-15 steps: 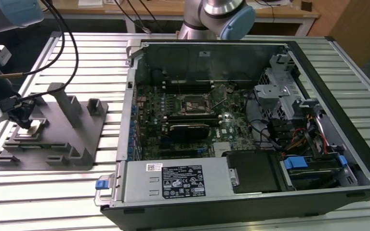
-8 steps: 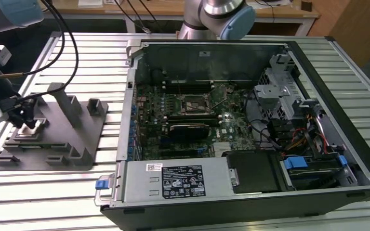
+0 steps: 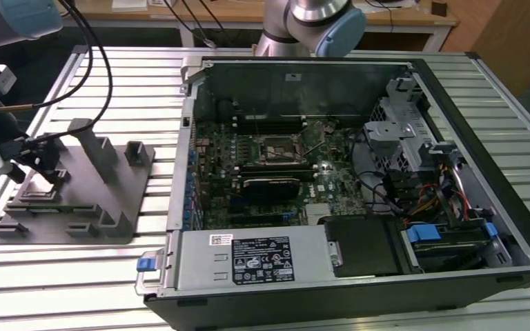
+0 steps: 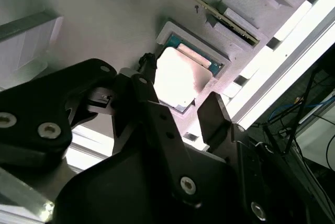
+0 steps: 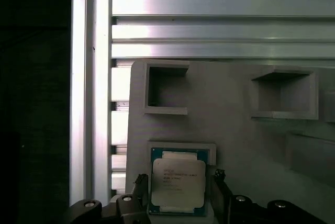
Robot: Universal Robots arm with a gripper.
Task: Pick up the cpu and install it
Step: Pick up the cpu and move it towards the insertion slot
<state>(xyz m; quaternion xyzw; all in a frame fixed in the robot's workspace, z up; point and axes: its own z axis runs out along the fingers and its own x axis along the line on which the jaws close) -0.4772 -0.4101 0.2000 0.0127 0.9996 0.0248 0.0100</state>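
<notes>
The cpu [image 5: 178, 185] lies flat, silvery top up, in a shallow square pocket of the grey fixture block [image 5: 230, 124]. In the second wrist view the cpu [image 4: 178, 77] glares white in that pocket. My gripper [image 5: 178, 181] is open just above it, with one black finger [image 5: 140, 183] on each side of the chip and neither pressing on it. In the exterior view the gripper [image 3: 39, 176] hangs over the left end of the fixture block [image 3: 108, 200]. The motherboard's socket [image 3: 275, 148] sits open-topped inside the computer case.
The open computer case [image 3: 357, 276] lies on its side on the slatted aluminium table [image 3: 81, 283], to the exterior view's right of the fixture. Upright grey posts [image 3: 94, 148] rise from the fixture. Black cables [image 3: 94, 76] hang near my arm. A second arm's base [image 3: 316, 21] stands behind the case.
</notes>
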